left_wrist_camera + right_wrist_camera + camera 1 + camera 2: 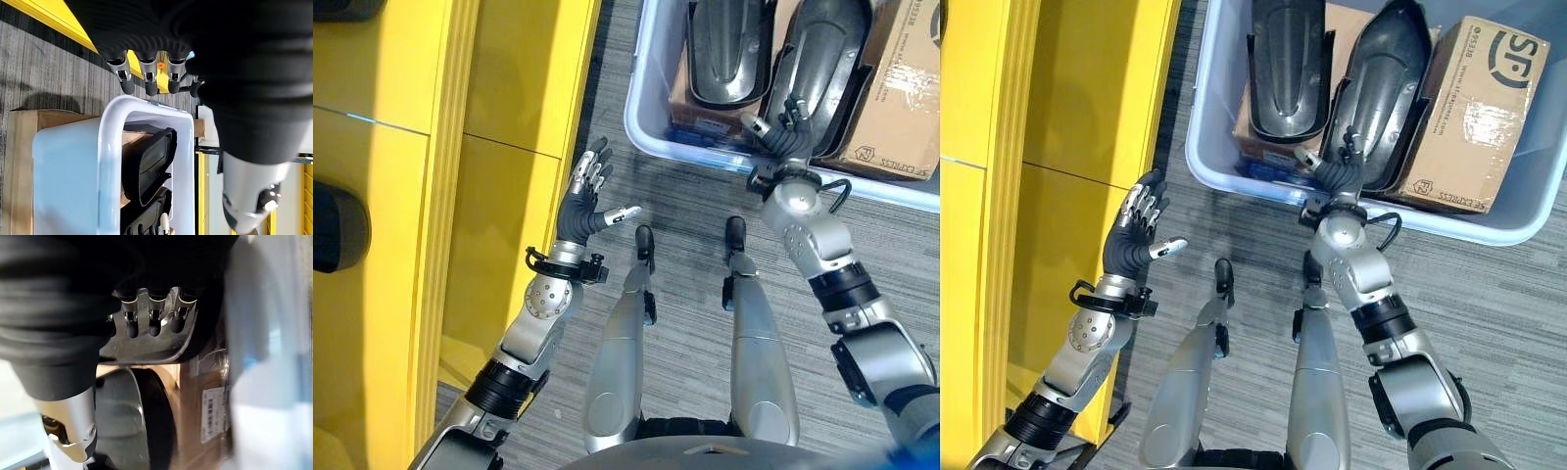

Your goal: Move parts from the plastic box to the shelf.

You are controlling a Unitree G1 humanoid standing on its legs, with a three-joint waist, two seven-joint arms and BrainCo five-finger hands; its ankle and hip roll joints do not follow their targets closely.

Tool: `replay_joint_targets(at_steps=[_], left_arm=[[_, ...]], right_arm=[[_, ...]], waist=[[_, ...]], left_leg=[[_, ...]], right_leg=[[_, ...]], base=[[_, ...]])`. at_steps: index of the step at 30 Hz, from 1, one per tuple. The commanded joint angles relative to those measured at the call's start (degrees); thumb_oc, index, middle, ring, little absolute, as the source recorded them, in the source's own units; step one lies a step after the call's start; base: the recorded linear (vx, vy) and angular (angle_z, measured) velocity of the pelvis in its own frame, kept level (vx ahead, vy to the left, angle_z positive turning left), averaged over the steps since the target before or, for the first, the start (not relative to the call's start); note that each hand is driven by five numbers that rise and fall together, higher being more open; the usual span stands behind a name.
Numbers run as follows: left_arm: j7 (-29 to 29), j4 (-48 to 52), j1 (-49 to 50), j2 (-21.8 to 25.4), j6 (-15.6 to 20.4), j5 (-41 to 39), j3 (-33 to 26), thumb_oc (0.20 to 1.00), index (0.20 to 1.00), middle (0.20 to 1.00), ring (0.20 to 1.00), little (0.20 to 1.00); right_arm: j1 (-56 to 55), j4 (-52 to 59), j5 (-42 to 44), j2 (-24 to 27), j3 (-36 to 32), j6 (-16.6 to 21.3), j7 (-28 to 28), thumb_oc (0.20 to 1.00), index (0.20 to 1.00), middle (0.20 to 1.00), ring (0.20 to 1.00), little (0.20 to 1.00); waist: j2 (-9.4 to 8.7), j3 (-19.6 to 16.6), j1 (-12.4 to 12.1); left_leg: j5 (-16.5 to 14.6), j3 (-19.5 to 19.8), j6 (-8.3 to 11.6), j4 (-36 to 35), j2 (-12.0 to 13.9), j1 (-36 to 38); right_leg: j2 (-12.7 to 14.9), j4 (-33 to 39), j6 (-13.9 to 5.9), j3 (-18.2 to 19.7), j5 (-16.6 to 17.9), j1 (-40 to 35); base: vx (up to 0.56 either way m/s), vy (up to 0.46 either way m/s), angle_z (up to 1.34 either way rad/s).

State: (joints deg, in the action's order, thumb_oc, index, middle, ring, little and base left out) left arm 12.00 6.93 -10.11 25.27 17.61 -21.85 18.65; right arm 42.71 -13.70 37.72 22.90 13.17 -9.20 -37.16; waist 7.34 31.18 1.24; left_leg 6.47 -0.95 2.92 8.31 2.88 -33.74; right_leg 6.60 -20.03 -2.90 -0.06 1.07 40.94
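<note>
The pale plastic box [641, 117] stands on the floor ahead to the right. In it two dark curved parts lean on cardboard: one on the left [729, 49], one on the right [827, 59]. My right hand [783, 132] reaches over the box's near rim. Its fingers [154, 313] lie nearly straight on the near end of the right part [146, 347], and the thumb sticks out to the side, off the part. My left hand [582, 211] hovers open and holds nothing, beside the yellow shelf [391, 196].
A brown cardboard box [1479, 108] fills the plastic box's right end. A dark rounded shape [333, 225] lies on the shelf at the far left. Grey carpet runs between the shelf and the box.
</note>
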Motion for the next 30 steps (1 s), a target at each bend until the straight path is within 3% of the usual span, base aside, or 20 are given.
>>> replay_joint_targets(at_steps=[1,6,17,30], left_arm=[[0.44,3.35,0.86,1.37,2.96,0.19,-1.33,1.000,1.000,1.000,1.000,1.000],[2.91,3.17,-0.16,1.13,4.67,1.21,-2.87,1.000,1.000,1.000,1.000,1.000],[0.17,3.10,-0.46,2.01,2.78,-0.14,-3.51,1.000,1.000,1.000,1.000,1.000],[-2.65,3.29,1.50,4.32,3.33,-2.40,-2.96,1.000,1.000,1.000,1.000,1.000]], right_arm=[[-0.96,3.46,5.35,-0.75,-0.28,1.60,4.23,1.000,1.000,1.000,1.000,1.000],[1.39,0.29,6.72,-1.59,-1.21,3.21,3.63,1.000,1.000,1.000,1.000,1.000],[9.93,-3.50,4.44,1.84,-1.96,2.78,9.55,1.000,1.000,1.000,1.000,1.000],[14.26,-0.76,-5.93,5.08,-0.30,3.81,8.67,1.000,1.000,1.000,1.000,1.000]], waist=[[0.51,-1.39,-0.32],[0.39,-1.39,-1.40],[0.47,-1.39,-3.61],[0.46,-1.39,-4.68]], left_leg=[[-6.48,0.14,-1.56,3.95,-0.34,-3.36],[-6.55,0.81,-1.78,4.54,-0.83,-4.23],[-6.83,2.28,-2.06,6.36,-2.24,-5.87],[-7.04,2.61,-2.09,6.88,-2.58,-4.77]], right_leg=[[0.03,-0.69,0.27,3.96,-6.68,-2.72],[0.00,-1.11,0.39,3.49,-7.01,-2.63],[-0.34,-1.71,0.51,2.81,-7.67,-2.90],[-0.17,-0.98,0.36,2.36,-7.93,-5.10]], base=[[0.02,-0.024,0.05],[0.02,-0.045,0.03],[0.02,-0.036,0.08],[0.00,0.000,0.00]])
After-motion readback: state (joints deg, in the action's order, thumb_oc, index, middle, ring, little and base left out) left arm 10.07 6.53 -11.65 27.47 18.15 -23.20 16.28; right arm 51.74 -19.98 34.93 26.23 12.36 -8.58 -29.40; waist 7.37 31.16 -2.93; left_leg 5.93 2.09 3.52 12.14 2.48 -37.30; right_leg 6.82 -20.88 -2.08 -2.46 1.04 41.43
